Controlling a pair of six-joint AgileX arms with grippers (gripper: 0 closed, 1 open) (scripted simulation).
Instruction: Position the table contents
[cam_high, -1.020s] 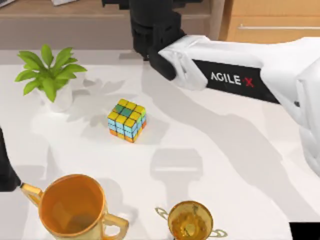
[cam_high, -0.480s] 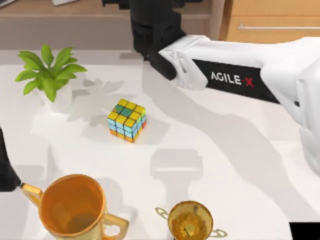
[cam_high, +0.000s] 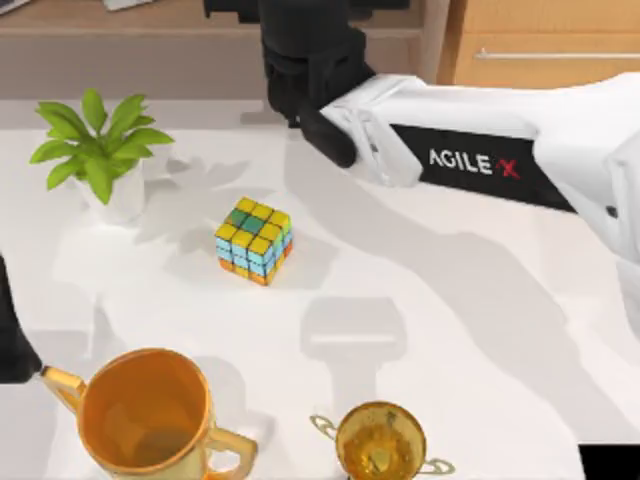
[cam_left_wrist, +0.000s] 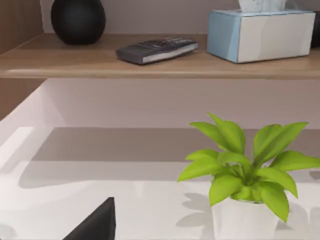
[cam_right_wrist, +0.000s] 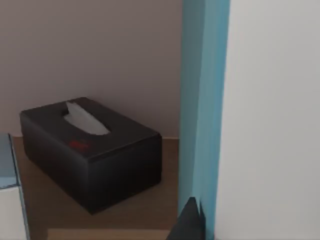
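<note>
The white table (cam_high: 470, 340) carries a multicoloured cube (cam_high: 254, 240), a potted green plant (cam_high: 100, 150) (cam_left_wrist: 245, 170), a large gold cup (cam_high: 145, 415) and a small gold trophy (cam_high: 380, 440). My right arm reaches across to the back shelf, and its gripper (cam_high: 300, 40) is there. In the right wrist view it is hard against a blue-and-white box (cam_right_wrist: 240, 110). That box (cam_left_wrist: 260, 32) rests on the shelf. My left arm (cam_high: 10, 340) is parked at the left edge.
The wooden shelf (cam_left_wrist: 100, 62) behind the table also holds a black round vase (cam_left_wrist: 77, 20), a grey remote (cam_left_wrist: 155, 50) and a black tissue box (cam_right_wrist: 90, 150). A light-brown drawer cabinet (cam_high: 540, 40) stands at the back right.
My right arm has shifted slightly to the right. Nothing on the table has moved.
</note>
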